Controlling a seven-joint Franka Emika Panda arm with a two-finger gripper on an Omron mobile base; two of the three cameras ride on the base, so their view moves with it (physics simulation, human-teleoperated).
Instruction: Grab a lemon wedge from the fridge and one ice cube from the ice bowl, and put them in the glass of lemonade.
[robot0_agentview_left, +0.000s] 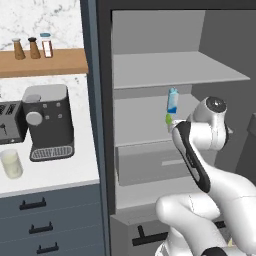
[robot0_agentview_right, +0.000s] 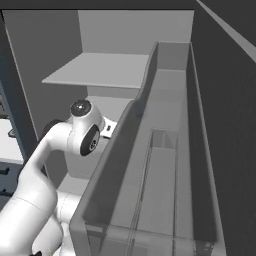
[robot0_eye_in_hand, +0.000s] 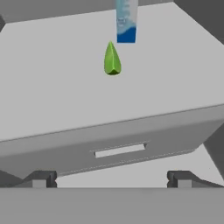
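Our pincer (robot0_eye_in_hand: 111, 179) stands spread wide with nothing between its tips, hanging in front of the open fridge (robot0_agentview_left: 150, 65), just above and short of the grey drawer (robot0_eye_in_hand: 118, 148) front. Beyond the drawer lies the light grey shelf (robot0_eye_in_hand: 52, 87), and on it, well back from the edge, rests the lemon wedge (robot0_eye_in_hand: 112, 60), a small green pointed piece standing on end, apart from the tips. Just behind it stands a blue and white carton (robot0_eye_in_hand: 126, 22). We judge the step in hand to be the reach for the wedge: we should go forward over the shelf edge, keep the wedge centred between the tips, and close low on it without nudging the carton. The glass of lemonade (robot0_agentview_left: 11, 164) waits on the counter beside the coffee machine (robot0_agentview_left: 47, 122).
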